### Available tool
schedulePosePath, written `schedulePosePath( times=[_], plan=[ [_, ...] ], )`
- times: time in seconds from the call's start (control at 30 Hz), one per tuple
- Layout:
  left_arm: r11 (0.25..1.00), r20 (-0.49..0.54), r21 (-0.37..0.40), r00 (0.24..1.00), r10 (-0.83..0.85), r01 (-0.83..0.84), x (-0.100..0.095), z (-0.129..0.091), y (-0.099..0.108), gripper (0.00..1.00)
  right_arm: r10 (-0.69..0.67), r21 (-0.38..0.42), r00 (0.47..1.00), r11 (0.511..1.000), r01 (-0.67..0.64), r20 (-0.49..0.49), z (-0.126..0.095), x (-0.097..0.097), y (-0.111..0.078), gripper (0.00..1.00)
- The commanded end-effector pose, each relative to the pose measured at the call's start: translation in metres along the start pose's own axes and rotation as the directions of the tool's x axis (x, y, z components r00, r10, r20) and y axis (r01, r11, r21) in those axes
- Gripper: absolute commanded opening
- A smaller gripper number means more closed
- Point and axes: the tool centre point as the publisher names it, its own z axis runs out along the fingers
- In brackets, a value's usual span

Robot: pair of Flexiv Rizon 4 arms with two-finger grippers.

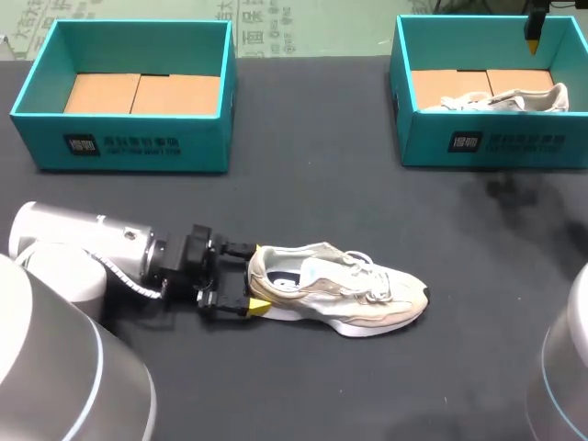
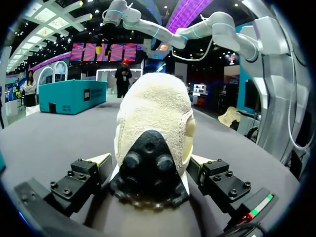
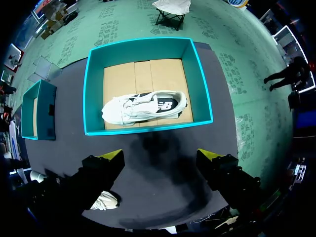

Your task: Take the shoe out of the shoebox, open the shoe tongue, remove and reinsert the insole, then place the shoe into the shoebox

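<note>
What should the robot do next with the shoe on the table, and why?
The shoe stands on the table, heel between the open fingers of the left gripper, while the right gripper hangs open above the other box. So probably move the left one further around the heel and close it.

L box (image 1: 37, 129): dark label (image 1: 122, 144) on near wall, white logo sq + row of dark characters, too small to read. R box (image 1: 432, 152): twin label (image 1: 505, 141) on near wall, also too small. Far shoe (image 3: 143, 106) in R box: white letter logo (image 3: 163, 105) on dark insole. Near shoe (image 1: 340, 289): no print legible.
</note>
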Motion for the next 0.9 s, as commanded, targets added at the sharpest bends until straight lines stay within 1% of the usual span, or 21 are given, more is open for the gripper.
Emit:
schedulePosePath(
  times=[0.03,0.4,0.9],
  plan=[
    [1.0,0.001,0.002,1.0,-0.002,0.002,-0.003,0.008,0.003,1.0,0.0,0.0,1.0,1.0,0.0,0.0,0.0,0.0,0.0,1.0],
    [1.0,-0.024,0.018,1.0,0.0,0.0,-0.001,0.017,0.002,1.0,0.0,0.0,1.0,1.0,0.0,0.0,0.0,0.0,0.0,1.0],
    [0.999,-0.032,0.038,0.999,0.006,-0.004,0.001,0.026,0.0,1.0,0.0,0.0,1.0,1.0,0.0,0.0,0.0,0.0,0.0,1.0]
  ],
)
